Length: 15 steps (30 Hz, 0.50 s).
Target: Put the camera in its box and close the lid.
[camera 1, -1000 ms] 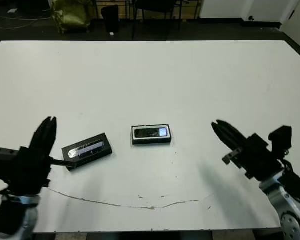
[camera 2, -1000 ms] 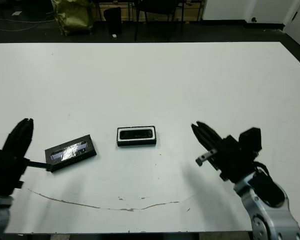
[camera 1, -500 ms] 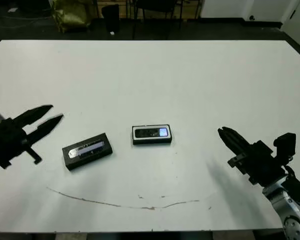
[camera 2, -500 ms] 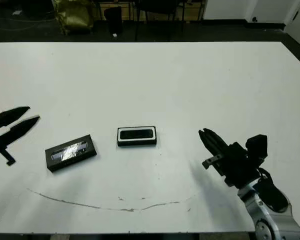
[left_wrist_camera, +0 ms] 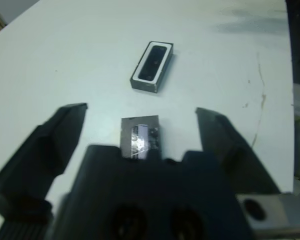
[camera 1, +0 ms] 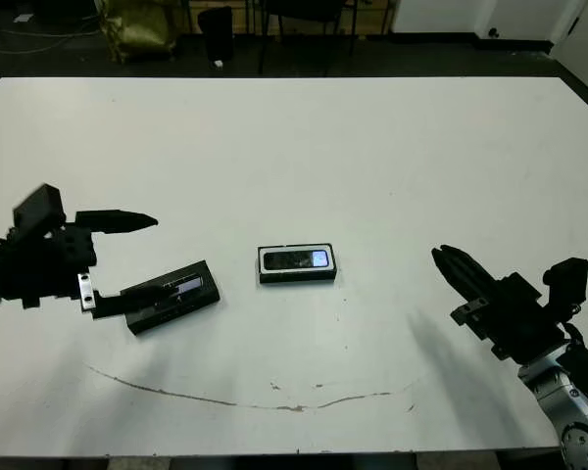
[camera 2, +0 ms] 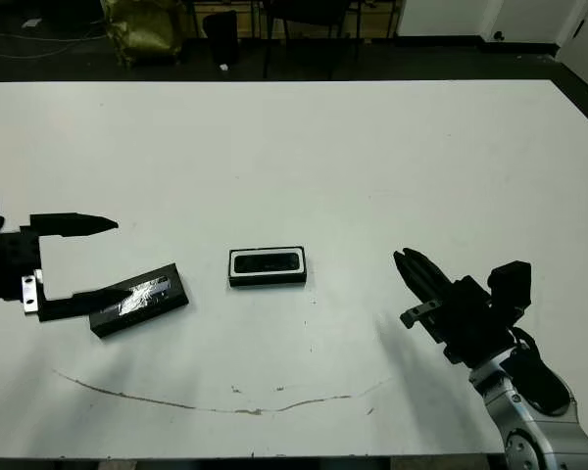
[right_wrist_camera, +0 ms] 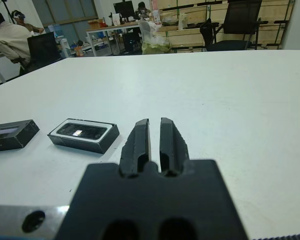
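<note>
The box (camera 1: 296, 264), black-walled with a white lining, lies at the table's middle with the black camera (camera 1: 290, 259) lying inside it. The lid (camera 1: 172, 297), a flat black panel with a shiny strip, lies apart to the box's left. My left gripper (camera 1: 153, 255) is open wide at the lid's left end. One of its fingers (camera 1: 118, 220) is off to the far side and the other crosses in front of the lid's left half. In the left wrist view the lid (left_wrist_camera: 140, 137) lies between the spread fingers. My right gripper (camera 1: 443, 255) is shut and empty, well right of the box.
A thin brown scratch (camera 1: 225, 397) runs along the white table (camera 1: 372, 147) near its front edge. Chairs and a yellow-green bag (camera 1: 137, 24) stand beyond the far edge. In the right wrist view a person (right_wrist_camera: 10, 40) sits at a desk far off.
My left gripper has moved from the front-left corner, opened wide and swung in to the lid's left end. The right gripper has drawn back slightly toward the front right. Box and lid have not moved.
</note>
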{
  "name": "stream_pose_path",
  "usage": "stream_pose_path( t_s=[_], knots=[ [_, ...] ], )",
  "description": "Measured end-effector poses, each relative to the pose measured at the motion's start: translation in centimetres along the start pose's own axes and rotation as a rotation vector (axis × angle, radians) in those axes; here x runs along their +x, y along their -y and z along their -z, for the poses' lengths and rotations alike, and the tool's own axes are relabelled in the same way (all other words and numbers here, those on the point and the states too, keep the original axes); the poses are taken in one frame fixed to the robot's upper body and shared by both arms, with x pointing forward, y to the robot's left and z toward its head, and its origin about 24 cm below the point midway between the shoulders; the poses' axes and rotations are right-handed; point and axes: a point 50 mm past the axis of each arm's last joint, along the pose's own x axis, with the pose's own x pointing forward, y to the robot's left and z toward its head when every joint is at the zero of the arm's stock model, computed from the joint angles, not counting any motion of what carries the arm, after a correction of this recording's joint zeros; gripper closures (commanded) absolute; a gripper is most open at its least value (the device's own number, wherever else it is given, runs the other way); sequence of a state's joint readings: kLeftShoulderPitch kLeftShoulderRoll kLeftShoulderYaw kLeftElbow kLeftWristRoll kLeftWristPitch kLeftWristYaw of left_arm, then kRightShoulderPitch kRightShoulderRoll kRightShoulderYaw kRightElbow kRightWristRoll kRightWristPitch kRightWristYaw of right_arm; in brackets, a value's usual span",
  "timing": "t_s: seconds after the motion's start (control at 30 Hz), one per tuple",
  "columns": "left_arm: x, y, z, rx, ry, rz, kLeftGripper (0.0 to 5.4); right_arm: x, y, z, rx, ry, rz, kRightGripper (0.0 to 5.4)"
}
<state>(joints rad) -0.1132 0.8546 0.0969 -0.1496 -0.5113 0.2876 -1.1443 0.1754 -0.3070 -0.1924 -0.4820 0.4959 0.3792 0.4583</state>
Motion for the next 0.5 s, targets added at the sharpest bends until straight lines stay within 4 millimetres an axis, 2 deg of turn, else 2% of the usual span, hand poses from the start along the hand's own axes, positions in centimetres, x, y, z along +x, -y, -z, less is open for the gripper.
stream_pose_path(
  t_s=[0.5],
  knots=[
    [0.5, -0.1, 2.0, -0.036, -0.077, 0.058, 0.03, 0.1, 0.1, 0.7, 0.011, -0.009, -0.008, 5.40]
  ],
)
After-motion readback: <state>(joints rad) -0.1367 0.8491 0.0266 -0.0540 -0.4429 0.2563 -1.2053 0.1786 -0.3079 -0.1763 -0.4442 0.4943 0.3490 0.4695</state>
